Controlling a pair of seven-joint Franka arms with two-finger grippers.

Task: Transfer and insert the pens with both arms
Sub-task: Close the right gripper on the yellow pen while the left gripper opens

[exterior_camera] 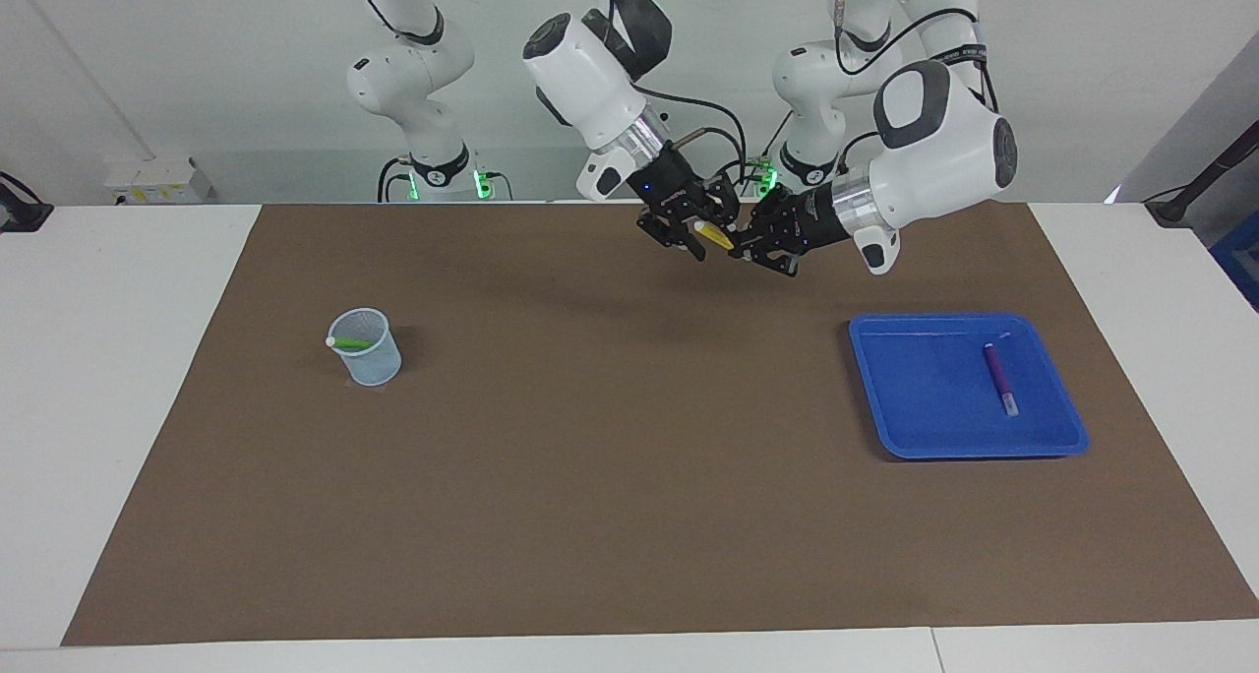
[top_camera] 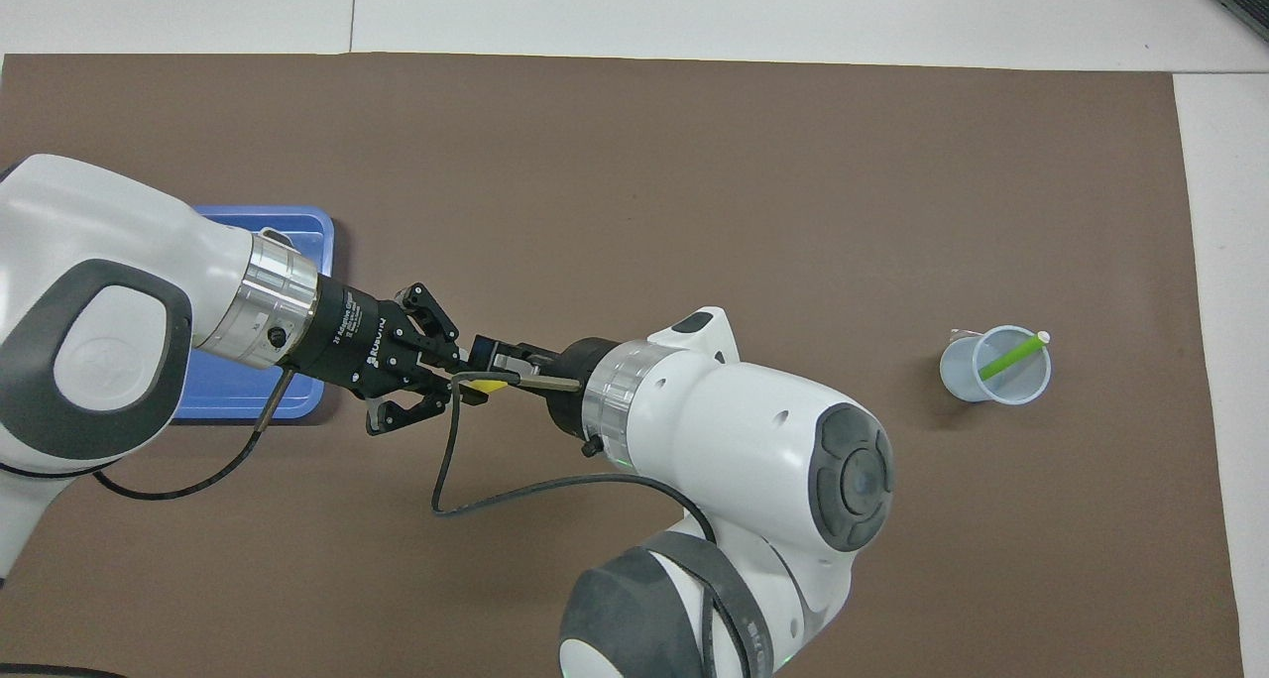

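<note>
The yellow pen point(exterior_camera: 715, 237) is up in the air above the brown mat point(exterior_camera: 610, 476), between the two hands, well apart from the blue tray point(exterior_camera: 934, 437) and toward the robots' edge of the mat from it. The left hand point(exterior_camera: 746, 247) is clamped on the pen's yellow end, its fingertips drawn together on it. The right hand point(exterior_camera: 700, 237) meets the pen from the other end, at the pale cap; its fingers sit around the cap, but whether they are pressing on it or just standing apart beside it I cannot tell. In the overhead view only a short yellow stretch of the pen point(top_camera: 486, 385) shows between the left hand point(top_camera: 454, 376) and the right hand point(top_camera: 493, 369).

The purple pen point(exterior_camera: 1001, 378) lies flat inside the blue tray, toward the left arm's end of the bench. The green pen point(exterior_camera: 347, 342) leans in the small clear cup point(exterior_camera: 368, 358), its pale cap past the rim; the cup stands on the mat well apart from the tray, toward the right arm's end of the bench.
</note>
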